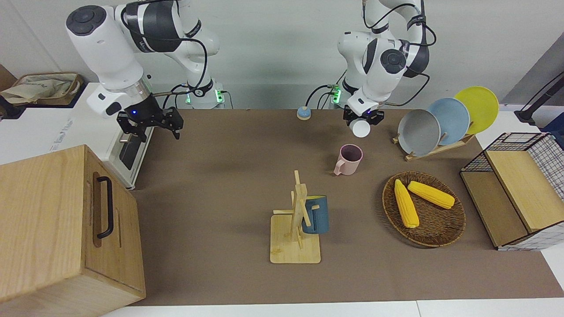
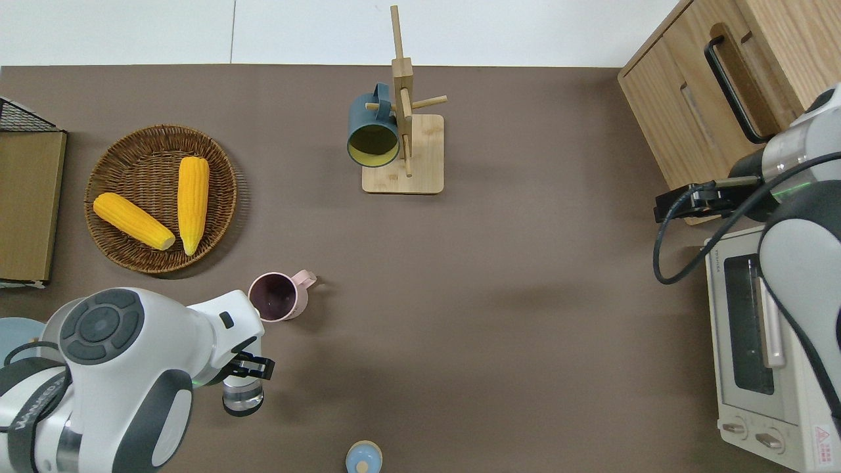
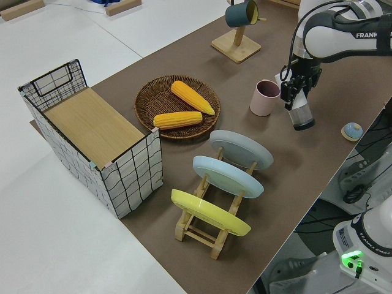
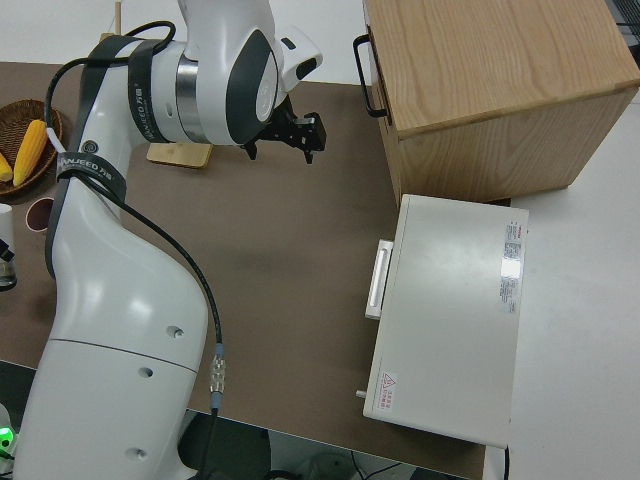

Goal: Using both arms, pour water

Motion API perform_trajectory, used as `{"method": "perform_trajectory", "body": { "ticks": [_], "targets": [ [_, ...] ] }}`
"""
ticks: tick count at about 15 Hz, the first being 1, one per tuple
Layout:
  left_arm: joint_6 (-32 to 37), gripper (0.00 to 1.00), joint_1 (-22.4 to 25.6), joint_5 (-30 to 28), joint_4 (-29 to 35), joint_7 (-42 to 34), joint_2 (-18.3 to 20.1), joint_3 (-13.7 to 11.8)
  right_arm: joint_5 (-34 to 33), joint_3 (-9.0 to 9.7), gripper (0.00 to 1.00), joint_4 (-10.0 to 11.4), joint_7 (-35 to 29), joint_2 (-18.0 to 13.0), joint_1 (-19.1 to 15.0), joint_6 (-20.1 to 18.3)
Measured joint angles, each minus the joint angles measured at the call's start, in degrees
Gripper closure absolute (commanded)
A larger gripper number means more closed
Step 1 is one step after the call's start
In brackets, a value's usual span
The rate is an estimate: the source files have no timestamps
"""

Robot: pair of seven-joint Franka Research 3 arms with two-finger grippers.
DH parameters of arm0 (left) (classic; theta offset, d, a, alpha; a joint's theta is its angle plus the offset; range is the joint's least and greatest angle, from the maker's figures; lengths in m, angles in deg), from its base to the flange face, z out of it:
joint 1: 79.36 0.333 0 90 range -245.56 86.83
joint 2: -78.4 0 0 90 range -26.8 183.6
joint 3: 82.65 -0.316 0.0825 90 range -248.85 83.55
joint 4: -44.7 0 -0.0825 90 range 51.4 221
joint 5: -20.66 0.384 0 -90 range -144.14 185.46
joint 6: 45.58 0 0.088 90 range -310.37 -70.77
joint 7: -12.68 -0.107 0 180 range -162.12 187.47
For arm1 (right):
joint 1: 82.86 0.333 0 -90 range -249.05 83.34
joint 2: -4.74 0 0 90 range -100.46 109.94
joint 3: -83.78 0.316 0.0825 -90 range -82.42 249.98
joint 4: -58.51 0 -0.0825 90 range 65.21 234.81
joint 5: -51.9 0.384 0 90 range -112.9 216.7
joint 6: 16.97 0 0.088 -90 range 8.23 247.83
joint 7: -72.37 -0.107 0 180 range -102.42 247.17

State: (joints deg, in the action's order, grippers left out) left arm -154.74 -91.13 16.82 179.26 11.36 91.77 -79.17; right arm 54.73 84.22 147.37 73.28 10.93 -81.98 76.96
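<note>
I saw my left gripper [image 2: 244,374], lower left of the overhead view, clamped on a white-and-clear container [image 2: 242,396] near the pink mug [image 2: 274,297]; my right gripper [image 1: 150,125] hung open.

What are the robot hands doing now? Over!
Left gripper shut on white-and-clear container, near pink mug. Right gripper open, empty, by toaster oven. Nothing in the way.
</note>
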Motion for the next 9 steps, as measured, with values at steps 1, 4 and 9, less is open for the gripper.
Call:
{"method": "perform_trajectory", "body": {
  "ticks": [1, 4, 9],
  "targets": [
    [0.0, 1.00, 0.0, 0.0, -0.5, 0.0, -0.9, 0.2, 0.0, -0.24, 0.011, 0.0, 0.0, -0.4, 0.0, -1.0],
    [2.1, 1.00, 0.0, 0.0, -3.2, 0.0, -3.8, 0.4, -0.3, -1.05, 0.011, -0.4, 0.0, -0.8, -0.2, -2.6],
    [8.0, 1.00, 0.0, 0.0, -9.8, 0.0, -9.1, 0.4, -3.8, -1.62, 0.011, -0.8, 0.0, -1.0, -0.5, -2.9]
  ]
}}
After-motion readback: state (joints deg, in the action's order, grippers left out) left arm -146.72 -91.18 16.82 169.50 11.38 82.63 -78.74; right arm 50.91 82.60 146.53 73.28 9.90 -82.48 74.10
